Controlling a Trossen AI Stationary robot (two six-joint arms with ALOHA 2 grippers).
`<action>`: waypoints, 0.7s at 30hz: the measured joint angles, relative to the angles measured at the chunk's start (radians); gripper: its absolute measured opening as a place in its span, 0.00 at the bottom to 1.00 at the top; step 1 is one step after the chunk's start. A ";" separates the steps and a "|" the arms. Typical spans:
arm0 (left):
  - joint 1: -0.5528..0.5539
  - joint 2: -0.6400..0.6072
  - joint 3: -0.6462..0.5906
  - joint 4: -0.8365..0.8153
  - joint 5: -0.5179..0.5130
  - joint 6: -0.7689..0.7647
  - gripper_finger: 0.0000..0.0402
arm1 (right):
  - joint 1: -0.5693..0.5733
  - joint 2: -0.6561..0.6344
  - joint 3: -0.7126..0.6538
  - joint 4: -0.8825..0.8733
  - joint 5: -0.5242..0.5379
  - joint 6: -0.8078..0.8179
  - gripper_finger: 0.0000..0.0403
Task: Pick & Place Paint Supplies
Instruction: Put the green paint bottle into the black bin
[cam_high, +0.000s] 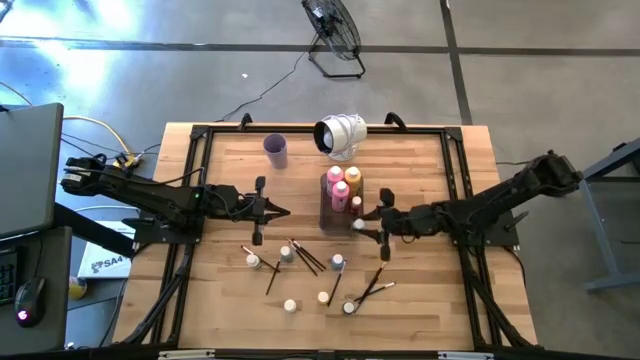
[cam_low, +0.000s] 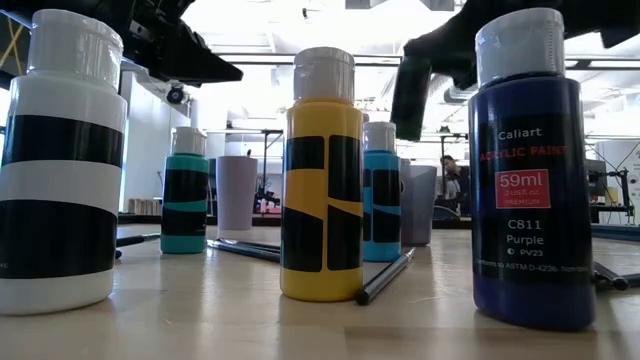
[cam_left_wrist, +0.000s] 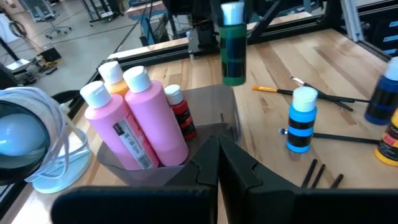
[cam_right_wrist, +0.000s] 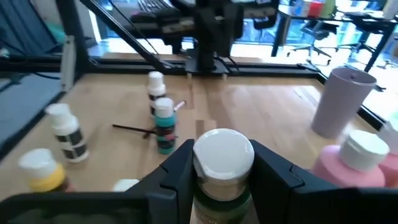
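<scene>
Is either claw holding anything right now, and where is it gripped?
The right claw holds a green paint bottle just below its white cap. The left claw is shut, empty.

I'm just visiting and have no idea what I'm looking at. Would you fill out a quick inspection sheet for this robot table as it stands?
Surface: wooden table inside a dark frame.
Job's things: two pink bottles, an orange one and a small red one stand in the clear tray; small bottles and paintbrushes lie scattered toward the table's front.
Clutter: lilac cup; white lamp-like object.
Grippers: left gripper shut, empty, beside the tray; right gripper shut on a green white-capped bottle beside the tray.
Cables: yellow and white cables off the table's left.
Surroundings: floor fan; a person far off.
</scene>
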 joint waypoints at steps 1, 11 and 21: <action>0.000 0.000 0.000 0.000 -0.006 0.000 0.00 | -0.012 0.005 0.000 0.003 0.000 -0.001 0.28; 0.000 0.000 0.000 0.000 -0.016 0.000 0.00 | -0.120 0.062 0.000 0.020 -0.003 0.051 0.28; 0.000 0.000 0.000 0.000 -0.019 0.000 0.00 | -0.131 0.142 0.000 0.021 -0.020 0.047 0.28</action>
